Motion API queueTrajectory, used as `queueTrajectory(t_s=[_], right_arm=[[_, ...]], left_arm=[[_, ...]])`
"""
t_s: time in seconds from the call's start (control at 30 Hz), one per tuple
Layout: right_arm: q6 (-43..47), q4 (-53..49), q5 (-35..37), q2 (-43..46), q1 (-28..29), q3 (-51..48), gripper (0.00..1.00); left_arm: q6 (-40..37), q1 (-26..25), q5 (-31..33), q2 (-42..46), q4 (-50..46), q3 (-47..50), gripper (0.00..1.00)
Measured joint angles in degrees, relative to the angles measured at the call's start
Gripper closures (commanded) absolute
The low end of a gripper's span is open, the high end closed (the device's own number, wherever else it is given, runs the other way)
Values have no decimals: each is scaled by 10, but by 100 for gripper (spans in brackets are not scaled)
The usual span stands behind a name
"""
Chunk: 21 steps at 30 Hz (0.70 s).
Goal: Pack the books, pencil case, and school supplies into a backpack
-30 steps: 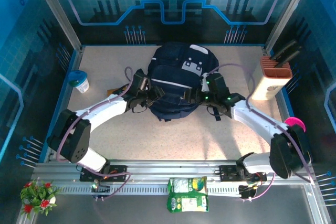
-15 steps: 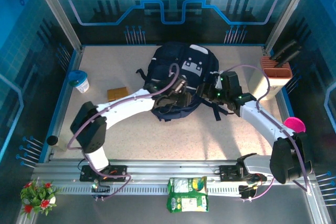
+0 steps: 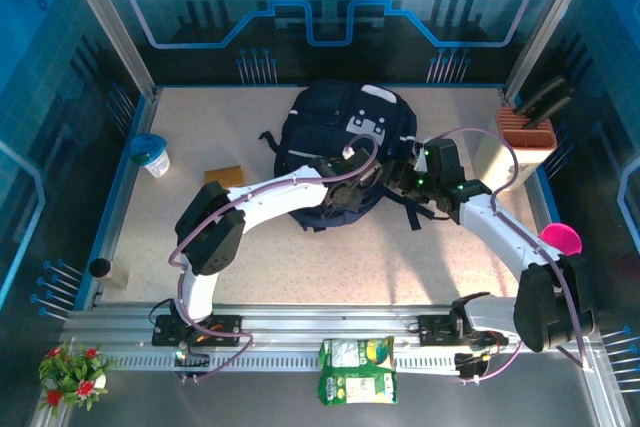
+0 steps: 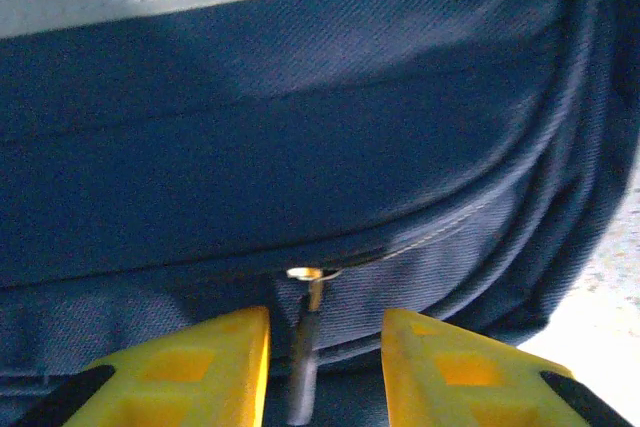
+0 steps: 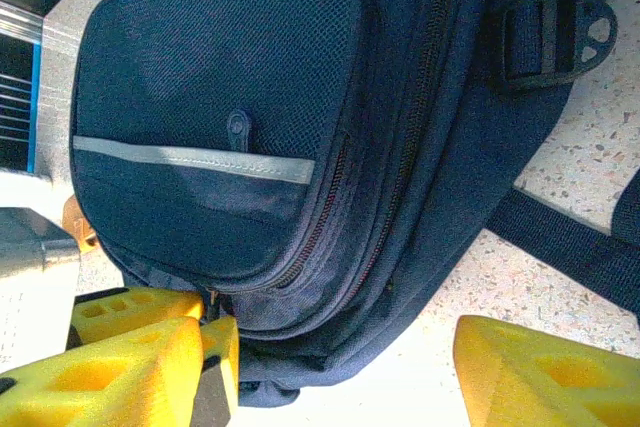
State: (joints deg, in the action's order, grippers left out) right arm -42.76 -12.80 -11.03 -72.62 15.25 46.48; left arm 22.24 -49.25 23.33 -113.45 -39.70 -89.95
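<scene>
Left arm has swung right across from the backpack's left flank, and now the left gripper (image 4: 327, 347) sits at the pack's near edge, close beside the right gripper (image 5: 340, 347). The backpack (image 3: 340, 132) lies flat toward the far middle of the table (image 3: 330, 267), front pocket (image 5: 210, 97) up, zips shut.

Left jaws are narrowed but not closed. The zipper pull (image 4: 305, 347) hangs in the gap between them, and I see nothing pinching it yet. Right jaws are spread wide, straddling the pack's lower corner and gripping nothing.

Here's the worry: that pull is thin and dangling, so as the fingers close it could swing aside and they'd meet on air or on fabric. And if the pull is caught and tugged while the right gripper isn't bracing, the soft pack may simply slide along the table and the zip stays closed. The two grippers are also crowded together, so any sideways drag risks a knock. A dark strap (image 5: 570, 247) trails under the right arm and could snag.

For room, there's open table between pack and arm bases. To the left sit a flat tan object (image 3: 224, 176), possibly a book, hard to tell, and a cup (image 3: 152, 155). A knife block (image 3: 520, 147) hems in the right, and the back wall is near behind the pack.
</scene>
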Motion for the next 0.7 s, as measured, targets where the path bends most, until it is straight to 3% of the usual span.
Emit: queueTrajectory(t_s=[0.27, 0.7], right_arm=[[-14, 6, -6, 0, 0, -8, 34], [-105, 73, -39, -28, 24, -26, 37]], left_arm=[[-7, 0, 13, -11, -8, -2, 100], [-14, 31, -28, 42, 50, 63, 100]])
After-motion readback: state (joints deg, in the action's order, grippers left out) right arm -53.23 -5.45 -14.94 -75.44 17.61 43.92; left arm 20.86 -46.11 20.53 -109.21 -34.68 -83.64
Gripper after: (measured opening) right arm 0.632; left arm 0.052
